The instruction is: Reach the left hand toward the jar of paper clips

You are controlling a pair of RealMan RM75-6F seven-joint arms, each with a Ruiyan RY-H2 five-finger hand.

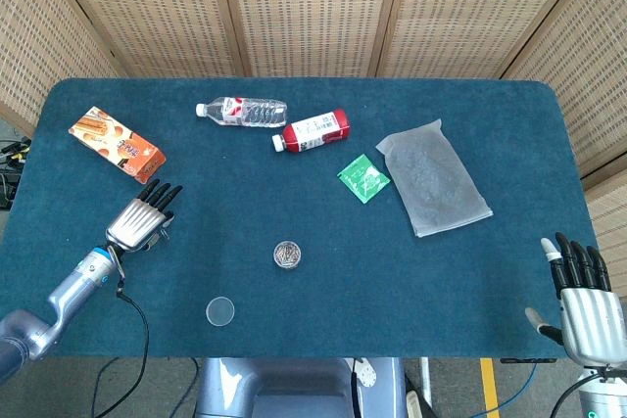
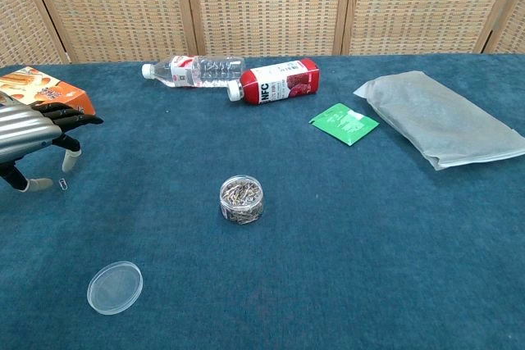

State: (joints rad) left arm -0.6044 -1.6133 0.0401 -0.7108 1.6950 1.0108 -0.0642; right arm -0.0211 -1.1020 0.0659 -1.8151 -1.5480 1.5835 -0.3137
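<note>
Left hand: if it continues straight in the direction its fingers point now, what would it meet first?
The left hand points up and right, not at the jar. The first thing in that line looks like the clear bottle, perhaps passing just left of it. The cloth between looks free.
</note>
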